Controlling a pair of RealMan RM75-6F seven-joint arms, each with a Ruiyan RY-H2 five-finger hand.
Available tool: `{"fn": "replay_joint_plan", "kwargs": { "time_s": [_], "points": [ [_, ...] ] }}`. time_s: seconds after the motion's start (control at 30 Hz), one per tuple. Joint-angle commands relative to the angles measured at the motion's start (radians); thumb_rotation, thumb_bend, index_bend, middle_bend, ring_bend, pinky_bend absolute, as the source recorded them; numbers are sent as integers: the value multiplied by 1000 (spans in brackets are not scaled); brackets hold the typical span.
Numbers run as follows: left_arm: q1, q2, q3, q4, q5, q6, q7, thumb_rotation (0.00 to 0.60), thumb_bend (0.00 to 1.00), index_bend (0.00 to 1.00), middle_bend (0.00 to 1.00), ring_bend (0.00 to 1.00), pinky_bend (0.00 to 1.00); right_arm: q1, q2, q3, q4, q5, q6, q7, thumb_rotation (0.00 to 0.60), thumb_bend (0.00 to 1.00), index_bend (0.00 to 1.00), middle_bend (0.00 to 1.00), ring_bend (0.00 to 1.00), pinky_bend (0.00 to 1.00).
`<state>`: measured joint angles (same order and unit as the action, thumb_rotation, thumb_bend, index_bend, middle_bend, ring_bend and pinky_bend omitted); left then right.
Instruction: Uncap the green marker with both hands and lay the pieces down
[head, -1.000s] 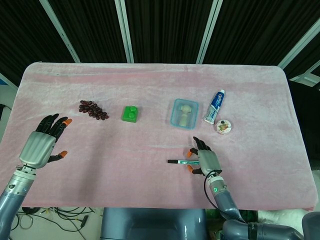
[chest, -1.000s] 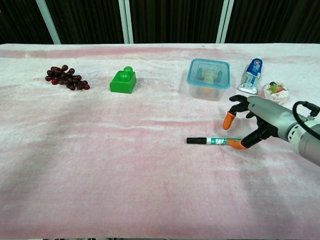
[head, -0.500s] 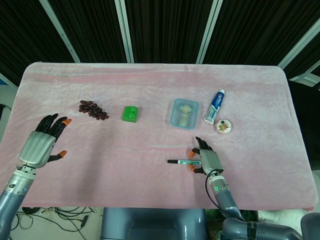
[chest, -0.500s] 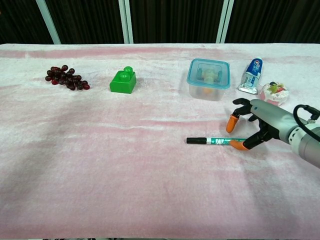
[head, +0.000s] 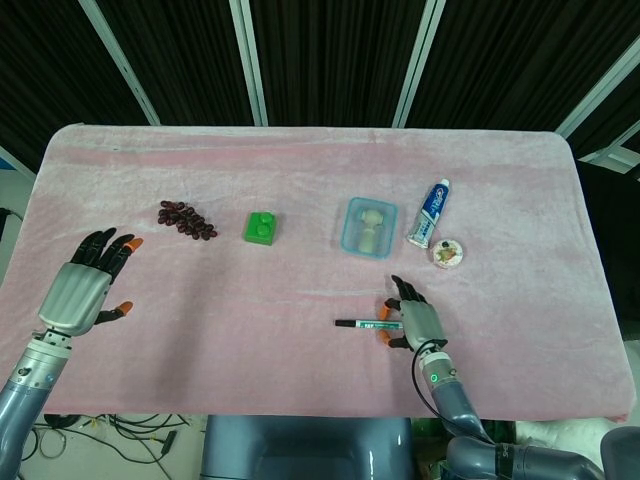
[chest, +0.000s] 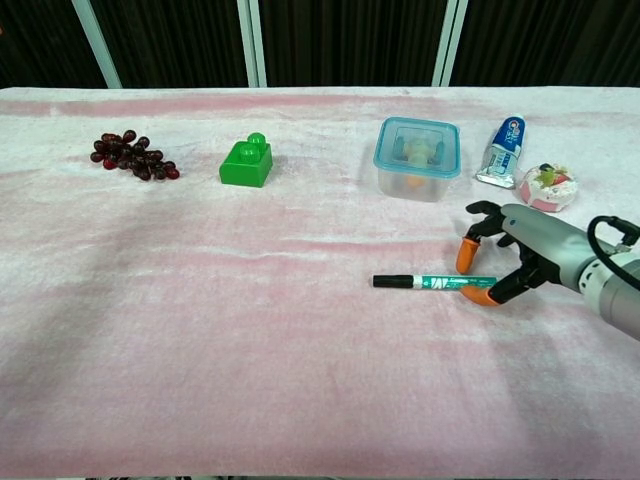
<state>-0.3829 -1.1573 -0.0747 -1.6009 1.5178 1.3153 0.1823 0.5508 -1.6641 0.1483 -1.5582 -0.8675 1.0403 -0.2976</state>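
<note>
- The tabletop (head: 300, 170), covered by a pink cloth, is seen bearing all the things; the green marker (chest: 435, 282) is laid flat on it toward the robot's right and near the front edge, its black end pointing left and its green barrel running right.
- The right robot hand (chest: 515, 250) is lowered over the marker's right end, fingers spread and arched, one orange fingertip (chest: 464, 256) just behind the barrel and another at or touching its front side; no closed grip is shown yet.
- The left robot hand (head: 78, 290) is held well apart at the far left, fingers fanned out and nothing carried.
- The step in hand is judged to be the first pick-up: the marker is still capped and still lying down.
- For the next move, the right fingers would need to be pinched onto the barrel without rolling it away on the soft cloth, the marker lifted, and the left robot hand brought across to take the other end.
- Farther back, a lidded blue container (chest: 417, 158), a green block (chest: 247, 163), a toothpaste tube (chest: 502, 150) and a bunch of dark grapes (chest: 133, 156) are left untouched.
</note>
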Motion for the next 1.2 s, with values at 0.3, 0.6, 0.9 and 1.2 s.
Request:
{"fn": "replay_joint_plan", "kwargs": {
  "time_s": [0.3, 0.6, 0.9, 1.2],
  "points": [
    [0, 2, 1, 1, 3, 0, 2, 600, 138, 115, 129, 0, 98, -2, -6, -4, 25, -2, -14, 3, 600, 241, 536, 0, 22, 152],
    [1, 5, 0, -1, 2, -2, 2, 600, 138, 114, 129, 0, 98, -1, -8, -2, 32, 0, -34, 12, 600, 262, 553, 0, 22, 152],
    [4, 11, -1, -1, -5, -2, -4, 600, 138, 119, 129, 0, 98, -4, -9, 3, 32, -12, -41, 31, 600, 286, 610, 0, 23, 152],
    [1, 6, 10, 8, -2, -23, -11, 600, 138, 119, 129, 0, 98, -7, 12, 7, 15, -41, -79, 86, 600, 309, 687, 0, 23, 152]
  ]
}}
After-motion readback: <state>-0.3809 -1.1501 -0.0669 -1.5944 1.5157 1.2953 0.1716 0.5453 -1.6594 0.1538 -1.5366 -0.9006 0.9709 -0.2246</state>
